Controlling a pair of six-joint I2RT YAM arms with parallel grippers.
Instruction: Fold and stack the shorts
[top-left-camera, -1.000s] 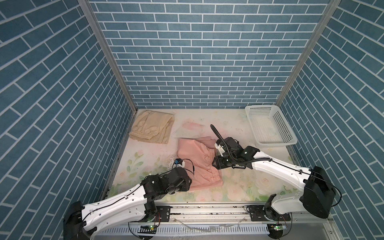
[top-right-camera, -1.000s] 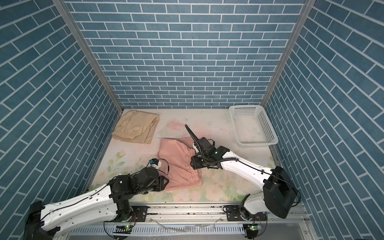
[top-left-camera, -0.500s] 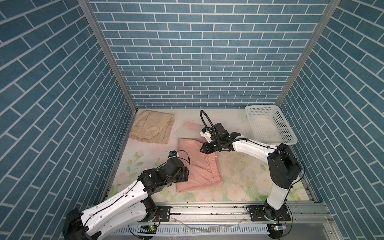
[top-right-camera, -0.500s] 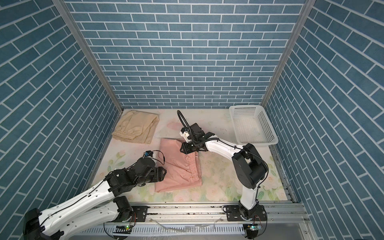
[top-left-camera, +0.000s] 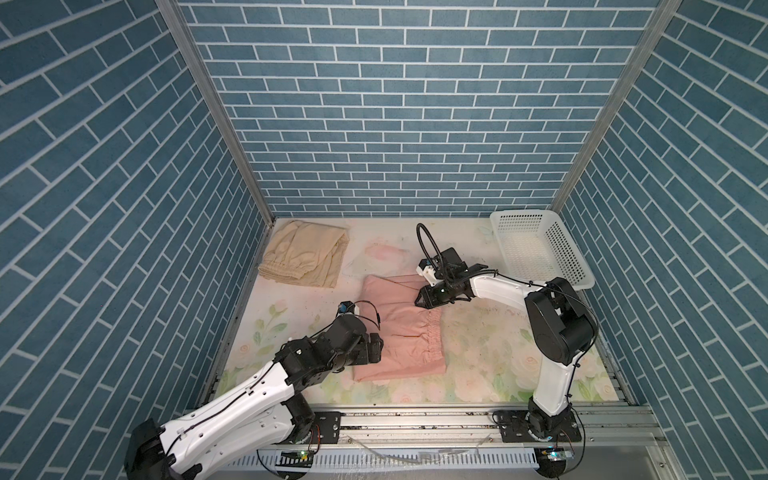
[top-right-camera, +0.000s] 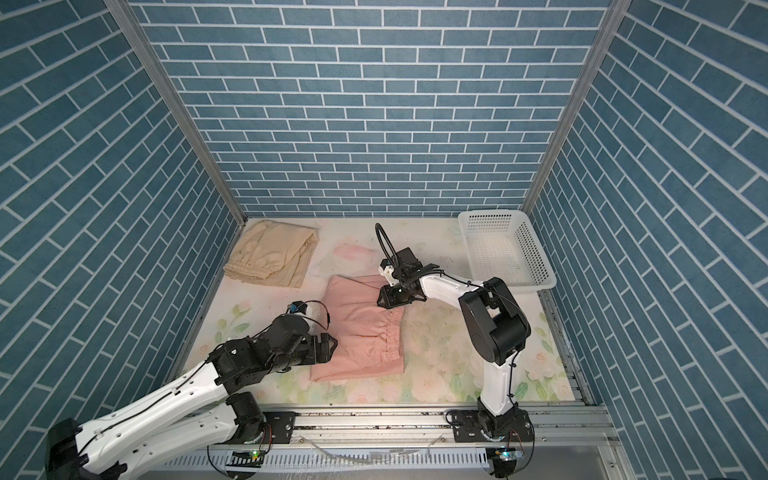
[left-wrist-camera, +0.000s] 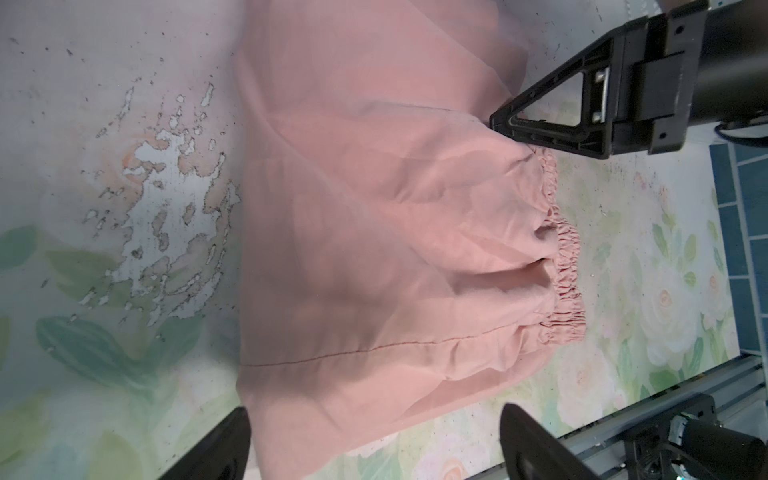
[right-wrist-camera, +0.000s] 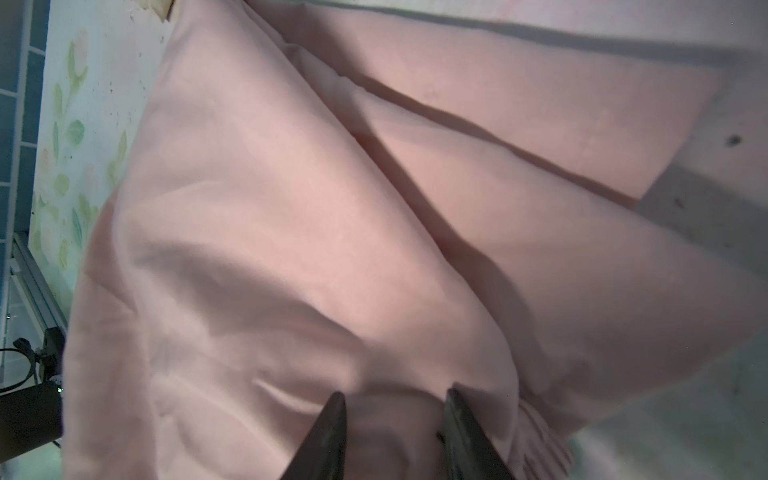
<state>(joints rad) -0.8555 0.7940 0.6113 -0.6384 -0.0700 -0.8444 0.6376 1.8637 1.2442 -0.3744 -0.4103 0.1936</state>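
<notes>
The salmon pink shorts (top-left-camera: 399, 332) (top-right-camera: 361, 328) lie folded flat mid-table, their gathered waistband (left-wrist-camera: 561, 257) on the right edge. My left gripper (top-left-camera: 374, 351) (left-wrist-camera: 374, 440) hangs at their left edge, open wide, with the pink cloth lying flat on the table below its empty jaws. At the back right corner of the fold my right gripper (top-left-camera: 424, 297) (right-wrist-camera: 395, 409) stands part open, its fingertips (left-wrist-camera: 515, 124) pressed onto the pink cloth. The beige-tan shorts (top-left-camera: 303, 257) (top-right-camera: 270, 257) rest folded in the back left corner, away from both grippers.
A white perforated basket (top-left-camera: 565, 253) (top-right-camera: 536, 286) sits at the back right against the wall. Blue brick walls close in three sides. A metal rail (top-left-camera: 415, 419) with both arm bases runs along the front. The floral table cover (left-wrist-camera: 166, 199) is worn beside the pink shorts.
The left gripper has opened and let go of the pink cloth. The right gripper swung back and left, laying the raised flap flat, and its elbow rose.
</notes>
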